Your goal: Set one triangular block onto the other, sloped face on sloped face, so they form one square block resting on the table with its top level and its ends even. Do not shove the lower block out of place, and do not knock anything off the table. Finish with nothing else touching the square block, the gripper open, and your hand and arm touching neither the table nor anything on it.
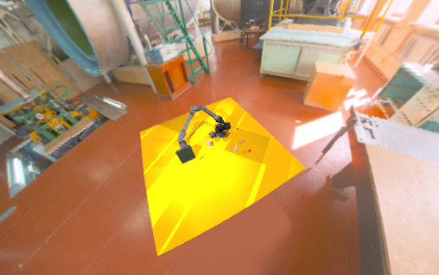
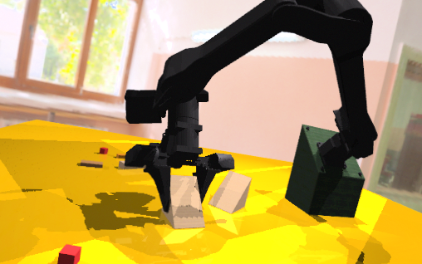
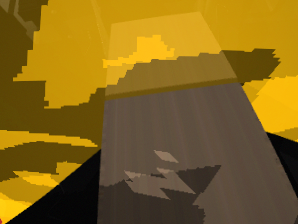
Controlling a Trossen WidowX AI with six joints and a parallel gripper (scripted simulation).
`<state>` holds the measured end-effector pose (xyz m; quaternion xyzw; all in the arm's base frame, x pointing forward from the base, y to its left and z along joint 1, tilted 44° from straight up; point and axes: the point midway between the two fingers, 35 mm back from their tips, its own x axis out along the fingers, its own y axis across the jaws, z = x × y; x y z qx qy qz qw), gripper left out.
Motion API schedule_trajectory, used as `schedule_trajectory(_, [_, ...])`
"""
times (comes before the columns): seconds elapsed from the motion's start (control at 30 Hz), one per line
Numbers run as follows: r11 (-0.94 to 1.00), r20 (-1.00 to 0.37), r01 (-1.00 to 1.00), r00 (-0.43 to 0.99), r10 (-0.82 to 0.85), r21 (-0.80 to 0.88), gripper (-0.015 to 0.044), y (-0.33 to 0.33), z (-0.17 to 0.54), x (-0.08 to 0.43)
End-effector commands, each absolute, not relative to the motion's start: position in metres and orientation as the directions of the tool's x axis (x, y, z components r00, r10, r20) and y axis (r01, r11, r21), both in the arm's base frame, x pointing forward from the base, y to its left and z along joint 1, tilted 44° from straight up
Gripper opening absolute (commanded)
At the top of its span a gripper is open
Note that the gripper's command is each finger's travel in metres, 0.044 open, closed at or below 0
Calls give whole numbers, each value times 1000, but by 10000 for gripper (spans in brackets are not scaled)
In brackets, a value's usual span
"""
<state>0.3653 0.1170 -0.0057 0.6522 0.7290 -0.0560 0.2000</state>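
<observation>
One pale wooden triangular block stands on the table with its narrow edge up and its broad base down. My gripper points straight down over it, shut on this block, one finger at each side. The fingertips are partly hidden by the block in the wrist view. The other triangular block lies on the table just right of the right finger in the exterior view, turned at an angle. The two blocks are apart.
A red cube lies at the front left in the exterior view. Behind on the left are a small red cube, a flat brown piece and a pale piece. The arm's dark green base block stands at the right.
</observation>
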Motion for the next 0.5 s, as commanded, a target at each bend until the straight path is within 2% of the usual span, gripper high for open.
schedule_trajectory(0.0, [140, -361, 974, -67, 930, 178, 210, 117, -5, 366])
schedule_trajectory(0.03, [140, -361, 974, -67, 930, 178, 203, 117, -5, 366])
schedule_trajectory(0.3, [143, -365, 973, -69, 929, 179, 0, 115, -4, 365])
schedule_trajectory(0.47, [144, -456, 974, -50, 889, 173, 0, 115, 2, 364])
